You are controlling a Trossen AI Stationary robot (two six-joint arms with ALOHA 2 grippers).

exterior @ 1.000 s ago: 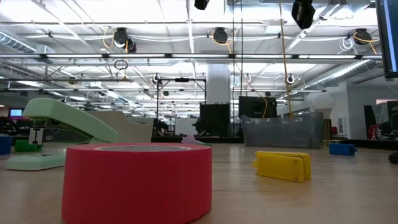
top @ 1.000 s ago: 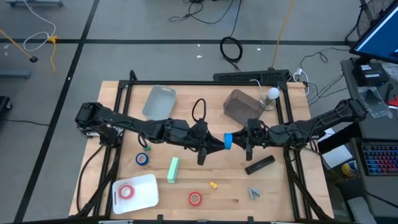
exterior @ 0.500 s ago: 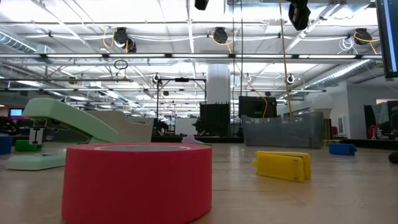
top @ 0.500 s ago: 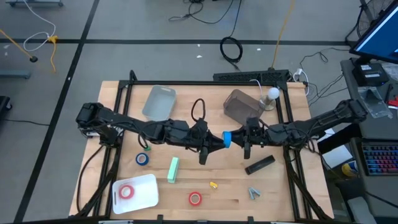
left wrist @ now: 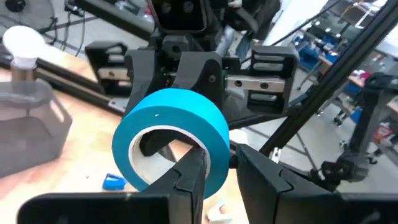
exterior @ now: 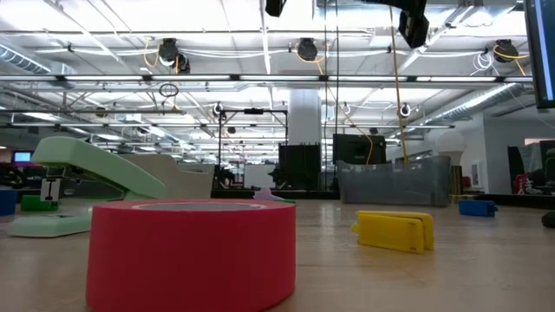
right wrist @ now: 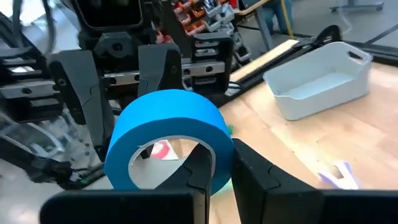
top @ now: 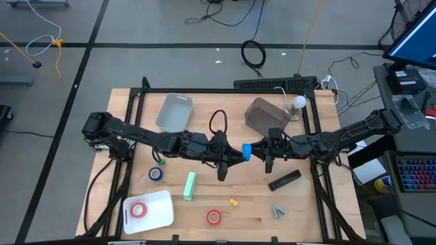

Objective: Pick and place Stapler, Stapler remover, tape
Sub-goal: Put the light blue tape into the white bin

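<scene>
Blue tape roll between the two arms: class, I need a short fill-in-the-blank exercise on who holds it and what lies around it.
1. The blue tape roll is pinched by ____ end effectors at once, the left end effector and the right end effector.
2. The roll hangs ____ the table, not on it.
3. One red tape roll lies on the ____ tray.
4. The stapler is ____ in colour.

Missing words: both; above; white; green
</scene>
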